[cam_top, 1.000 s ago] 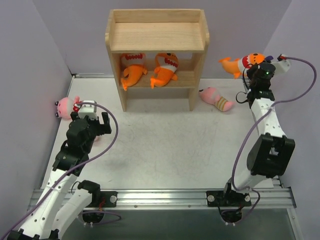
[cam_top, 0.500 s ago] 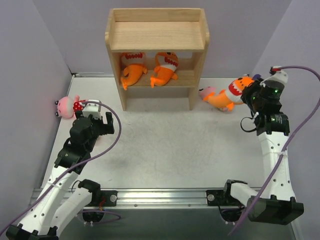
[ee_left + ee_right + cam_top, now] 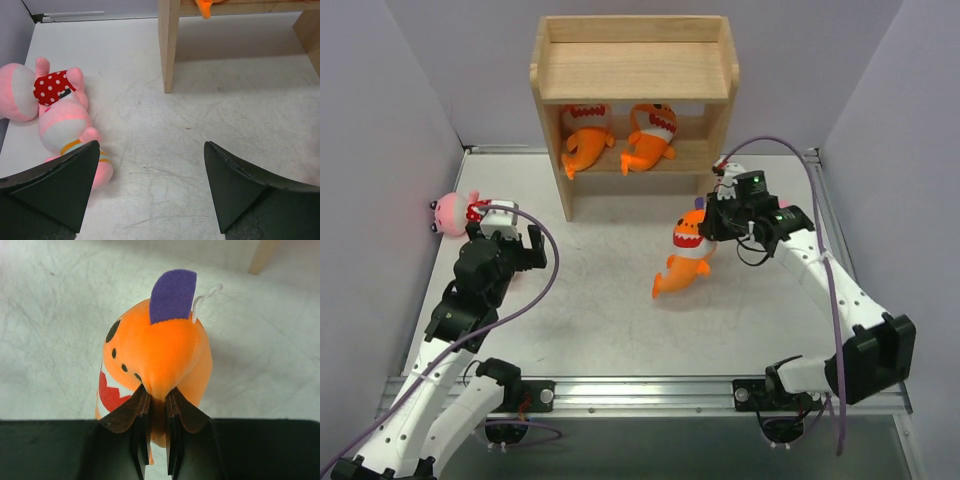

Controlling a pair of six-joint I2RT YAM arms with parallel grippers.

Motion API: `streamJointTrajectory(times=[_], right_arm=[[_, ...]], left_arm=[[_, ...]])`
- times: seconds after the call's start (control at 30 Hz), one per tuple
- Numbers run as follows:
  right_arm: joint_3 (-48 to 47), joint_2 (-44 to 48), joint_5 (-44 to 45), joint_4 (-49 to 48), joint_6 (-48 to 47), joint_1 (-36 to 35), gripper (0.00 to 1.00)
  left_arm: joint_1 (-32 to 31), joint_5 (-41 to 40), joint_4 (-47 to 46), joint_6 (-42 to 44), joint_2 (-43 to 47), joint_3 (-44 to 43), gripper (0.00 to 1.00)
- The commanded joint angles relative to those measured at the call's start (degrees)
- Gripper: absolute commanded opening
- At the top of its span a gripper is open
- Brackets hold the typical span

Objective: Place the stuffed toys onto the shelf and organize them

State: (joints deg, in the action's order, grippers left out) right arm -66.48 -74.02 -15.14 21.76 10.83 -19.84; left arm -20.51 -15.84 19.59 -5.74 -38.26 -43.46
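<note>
The orange fish toy (image 3: 685, 262) hangs head-up from my right gripper (image 3: 708, 226) over the table (image 3: 610, 310), out in front of the shelf's right front leg. I cannot tell whether its tail brushes the surface. The right wrist view shows the fingers nearly together, pinching a small fold of plush on the side of the fish toy's (image 3: 160, 355) head. Just past the grip are a purple felt fin (image 3: 173, 295) and a white hanging loop (image 3: 207, 295), with a red mouth and white teeth to one side.

I judge it light and soft. It sags from the pinch, will likely swing in transit, and such a thin fold could slip. A hold across the fuller body would be surer.

Two matching orange fish (image 3: 587, 140) (image 3: 650, 138) already lie side by side on the middle tier of the light wooden shelf (image 3: 633, 70), whose rimmed top is bare.

By the table's left edge, a pink doll in red polka dots (image 3: 50, 87) and a striped pink doll (image 3: 70, 125) lie touching. My left gripper (image 3: 151, 147) hovers just beside them, jaws spread wide, holding nothing.
</note>
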Motion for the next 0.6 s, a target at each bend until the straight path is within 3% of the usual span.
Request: streamJointTrajectory(times=[0.0,0.23,0.37,0.43,0.5,0.57], right_arm=[[-4.1,-6.0,-2.0,-2.9,-5.8,-4.1,0.00],[-10.2,-19.6,-5.3,-3.7,-15.0,-8.2,0.00],[-14.4,-26.3,-1.3,-1.5,-18.1,-9.5,0.16],[-14.8,-27.2,1.4,-2.1,-18.8,-9.5,0.19],[-15.2,-28.2,3.2,-2.2,-19.1,-9.5,0.35],[-15.0,-28.2,5.4,-2.5,-19.1,-9.6,0.44]], left_arm=[[0.5,0.4,-0.6,0.0,1.5,-0.2,0.93],[0.9,0.3,-0.4,0.1,2.2,0.0,0.93],[1.0,0.4,-0.5,0.0,2.2,0.0,0.93],[1.2,0.6,-0.6,0.1,2.1,0.0,0.93],[1.2,0.7,-0.7,0.0,2.3,0.0,0.93],[1.2,0.7,-0.7,0.0,2.3,0.0,0.93]])
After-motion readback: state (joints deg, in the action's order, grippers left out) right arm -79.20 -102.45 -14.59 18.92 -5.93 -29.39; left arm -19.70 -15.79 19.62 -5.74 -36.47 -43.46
